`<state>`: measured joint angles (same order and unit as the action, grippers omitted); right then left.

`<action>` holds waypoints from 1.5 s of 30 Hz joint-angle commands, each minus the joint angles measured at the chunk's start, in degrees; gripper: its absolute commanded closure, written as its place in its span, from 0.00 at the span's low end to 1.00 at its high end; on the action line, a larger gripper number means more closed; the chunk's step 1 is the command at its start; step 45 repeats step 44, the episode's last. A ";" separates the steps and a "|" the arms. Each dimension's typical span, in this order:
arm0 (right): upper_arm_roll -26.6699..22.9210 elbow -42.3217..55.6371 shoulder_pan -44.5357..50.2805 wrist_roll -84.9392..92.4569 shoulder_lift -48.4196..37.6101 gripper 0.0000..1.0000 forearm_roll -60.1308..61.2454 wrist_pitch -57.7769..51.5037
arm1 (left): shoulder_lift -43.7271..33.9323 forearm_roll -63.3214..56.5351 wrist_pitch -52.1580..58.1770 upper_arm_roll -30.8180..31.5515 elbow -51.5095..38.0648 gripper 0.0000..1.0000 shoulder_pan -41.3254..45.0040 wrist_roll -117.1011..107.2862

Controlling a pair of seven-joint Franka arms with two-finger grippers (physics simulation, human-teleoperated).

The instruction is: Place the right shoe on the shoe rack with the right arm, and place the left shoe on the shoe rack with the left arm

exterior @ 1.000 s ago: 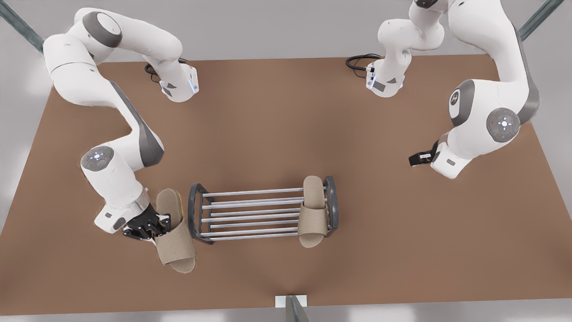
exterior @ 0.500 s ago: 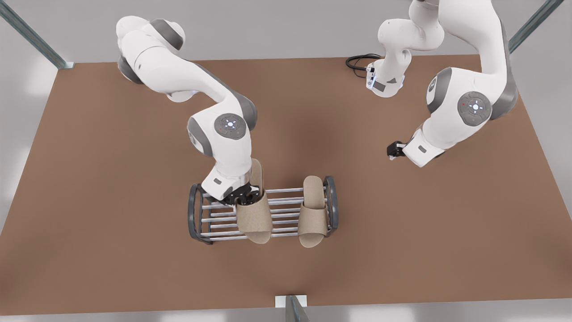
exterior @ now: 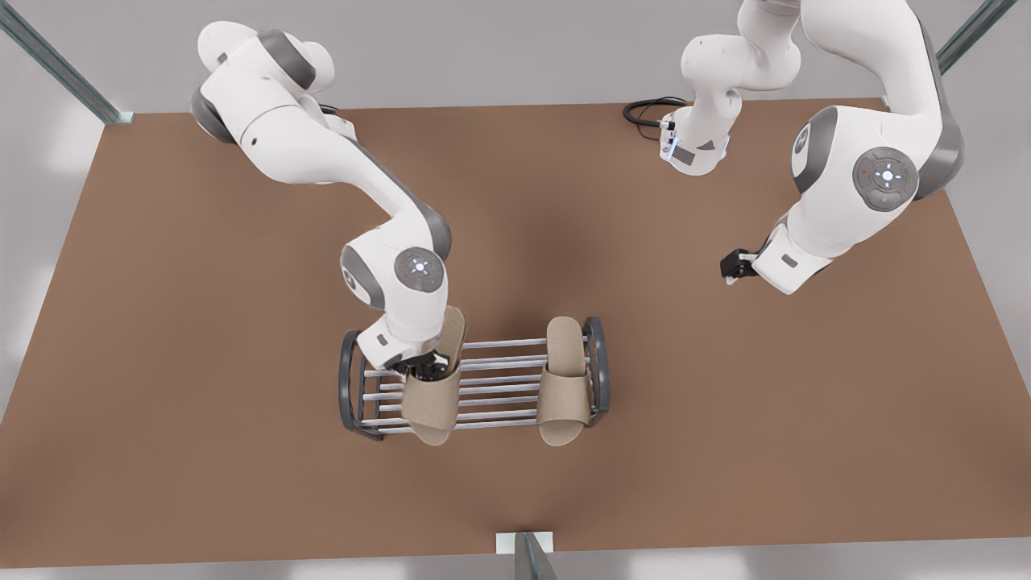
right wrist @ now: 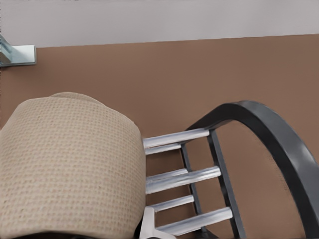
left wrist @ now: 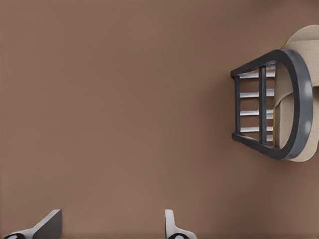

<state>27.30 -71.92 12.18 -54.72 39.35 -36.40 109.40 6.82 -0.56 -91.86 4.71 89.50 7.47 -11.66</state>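
Observation:
The shoe rack [exterior: 499,379] stands in the middle of the brown table. A beige slipper, the left shoe [exterior: 564,387], lies across its rods at the end on the front view's right. The right shoe [exterior: 431,399] is over the rods nearer the other end, with my right gripper [exterior: 423,372] shut on its band. In the right wrist view the right shoe [right wrist: 70,164] sits close beside the rods and end frame of the shoe rack [right wrist: 279,149]. My left gripper [exterior: 731,266] waits open above bare table on the front view's right. From there the left wrist view sees the shoe rack [left wrist: 299,104].
The table [exterior: 201,322] spreads wide on both sides of the rack. Black cables [exterior: 644,113] coil by an arm base at the far edge. A metal bracket [exterior: 523,548] sits at the near edge, and metal struts [exterior: 56,64] stand at the far corners.
The right gripper carried the right shoe from the table beside the rack to over the rods, then shifted it slightly toward the front view's left. The left arm drifted a little.

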 commanded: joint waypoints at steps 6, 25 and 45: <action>-0.05 -2.35 -0.40 -11.11 2.40 0.79 -4.12 8.11 | 0.12 -0.15 0.01 -0.05 -0.03 0.00 -0.09 -1.17; 3.55 -1.91 -1.46 -6.36 -0.59 0.00 -0.86 3.02 | 0.91 -0.15 0.10 -0.14 -1.17 0.00 -0.18 -1.08; -16.89 -12.70 -17.76 51.64 -37.15 0.00 32.88 -19.50 | 1.09 -0.06 0.10 -0.05 -1.09 0.00 -0.09 -1.08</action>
